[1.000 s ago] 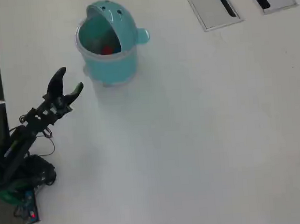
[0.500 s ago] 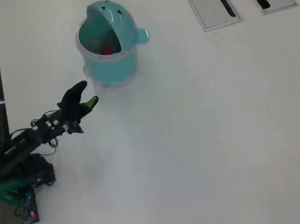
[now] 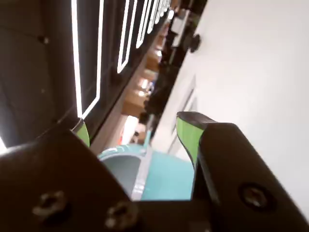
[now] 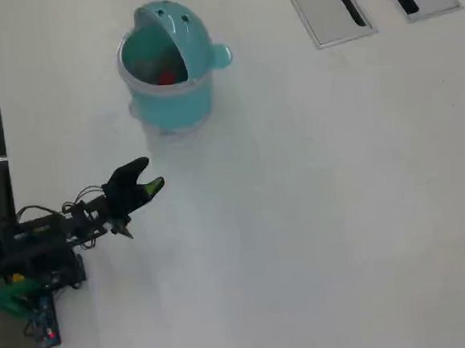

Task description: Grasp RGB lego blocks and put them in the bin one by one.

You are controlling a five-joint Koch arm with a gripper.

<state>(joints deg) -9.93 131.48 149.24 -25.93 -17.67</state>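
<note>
Swung down and to the right since a second ago, away from the bin (image 4: 164, 70): gripper (image 4: 151, 177) now low over the white table (image 4: 324, 215), arm (image 4: 51, 228) folded flatter toward the left edge in the overhead view.

Round teal plastic, smooth and glossy, domed lid tipped back with two dark eye dots and a small nub poking out on the right side. Stands upright near the top left of the table. Mouth open upward; red block (image 4: 166, 78) lying inside against the pale inner wall. Other blocks not made out anywhere, whether in the bin or on the table.

Seen from the wrist as a teal curve (image 3: 164, 176) between the two fingers. Black, chunky jaws with bright green pads (image 3: 189, 137), clearly spread apart with nothing between them; two screws on the dark mounting in the foreground. Tips point up and right toward the bin, well apart from it.

Matte white tabletop, bare and wide open to the right and below the gripper. Two grey rectangular panels with dark slots (image 4: 336, 4) set flush at the top right, far from both bin and arm. Dark floor strip along the left edge, where the arm's base (image 4: 32, 294) with green parts and loose black wires sits close to the table's border.
</note>
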